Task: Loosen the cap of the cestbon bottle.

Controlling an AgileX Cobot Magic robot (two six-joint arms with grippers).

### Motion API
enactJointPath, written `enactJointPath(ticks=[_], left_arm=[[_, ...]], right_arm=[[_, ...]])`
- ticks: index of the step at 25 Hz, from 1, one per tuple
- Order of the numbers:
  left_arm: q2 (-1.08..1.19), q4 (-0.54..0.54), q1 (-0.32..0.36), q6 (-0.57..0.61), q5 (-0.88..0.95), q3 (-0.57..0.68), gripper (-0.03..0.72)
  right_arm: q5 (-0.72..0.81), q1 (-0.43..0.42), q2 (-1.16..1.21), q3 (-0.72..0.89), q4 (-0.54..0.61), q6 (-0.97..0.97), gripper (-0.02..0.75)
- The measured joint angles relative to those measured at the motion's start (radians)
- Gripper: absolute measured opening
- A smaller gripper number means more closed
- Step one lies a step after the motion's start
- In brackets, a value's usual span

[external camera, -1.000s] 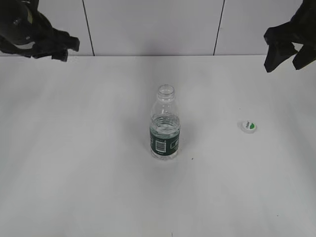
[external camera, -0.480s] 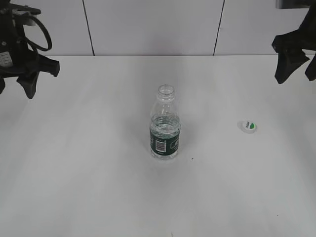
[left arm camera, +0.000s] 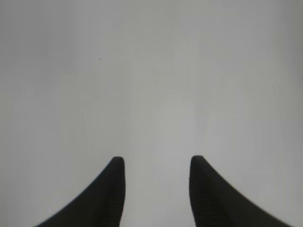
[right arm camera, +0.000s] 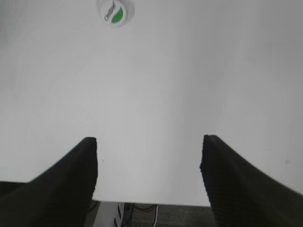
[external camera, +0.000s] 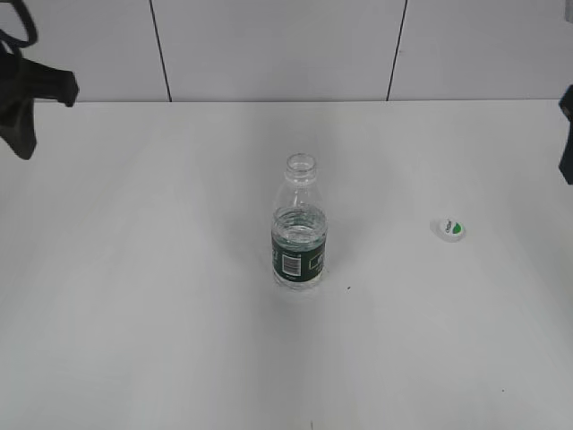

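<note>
So the cestbon bottle point(external camera: 299, 228) stands upright mid tabletop point(external camera: 161, 296), neck bare. The cap point(external camera: 450, 229) is off and lying logo-up on the tabletop, well apart from the bottle on its right side. The left tool point(left arm camera: 156, 163) is partly closed, fingers over bare tabletop, nothing between them. The right tool point(right arm camera: 149, 142) is spread wide and empty too, hanging over the tabletop's edge with the cap point(right arm camera: 115, 11) out ahead of it.

A plain white table point(external camera: 161, 322) fills most of the exterior view, meeting at its far edge a pale wall point(external camera: 269, 45) split into panels by two thin dark vertical seams, one left and one right of centre.
</note>
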Motion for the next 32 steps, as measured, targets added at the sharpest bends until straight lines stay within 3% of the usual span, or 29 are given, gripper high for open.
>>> enactJointPath(ticks=[5, 15, 26, 32], left_arm=[[-0.22, -0.001, 0.0, 0.003, 0.002, 0.157, 0.282], [-0.798, 0.001, -0.001, 0.005, 0.007, 0.434, 0.282], [-1.366, 0.002, -0.001, 0.011, 0.011, 0.689, 0.282], [-1.554, -0.001, -0.001, 0.042, 0.0, 0.771, 0.282]], right_arm=[[0.003, 0.0, -0.229, 0.162, 0.029, 0.001, 0.521], [0.004, 0.0, -0.684, 0.329, 0.032, 0.002, 0.521], [-0.051, 0.0, -1.201, 0.614, 0.038, 0.0, 0.521], [-0.113, 0.0, -1.402, 0.742, 0.039, -0.064, 0.521]])
